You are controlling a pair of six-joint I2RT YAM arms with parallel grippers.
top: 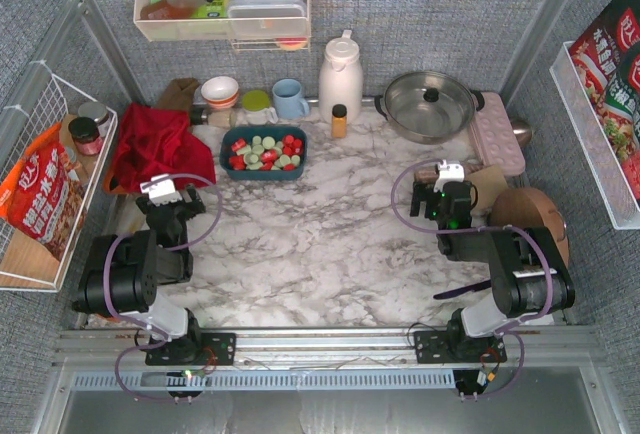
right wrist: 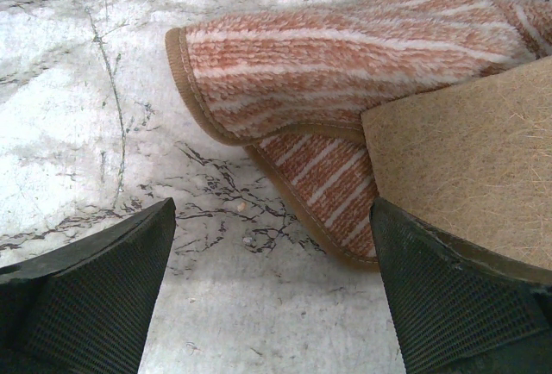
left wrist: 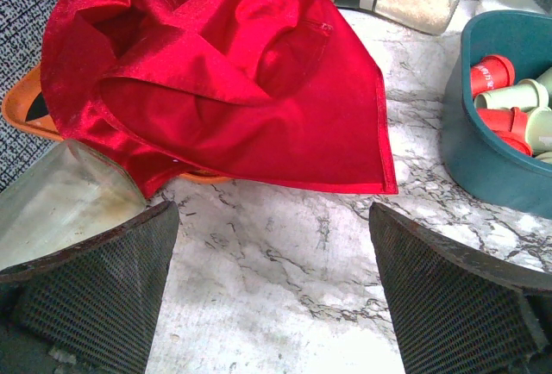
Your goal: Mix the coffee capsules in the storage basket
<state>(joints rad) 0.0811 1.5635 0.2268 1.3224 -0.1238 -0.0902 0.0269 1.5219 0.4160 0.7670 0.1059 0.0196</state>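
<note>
Top external shows one storage basket (top: 262, 175) at back centre of the bench (top: 330, 234), its red and green coffee capsules (top: 266, 151) too crowded to count. Left hand (left wrist: 274, 292) and right hand (right wrist: 274, 292) both gape empty, neither touching it.

Top view looks down from above and behind on the whole table (top: 330, 244). Left wrist view, low and close, shares the red cloth (left wrist: 233, 90) and basket (left wrist: 483, 167) with it. Right wrist view sits close over a striped cloth (right wrist: 345, 55).
</note>
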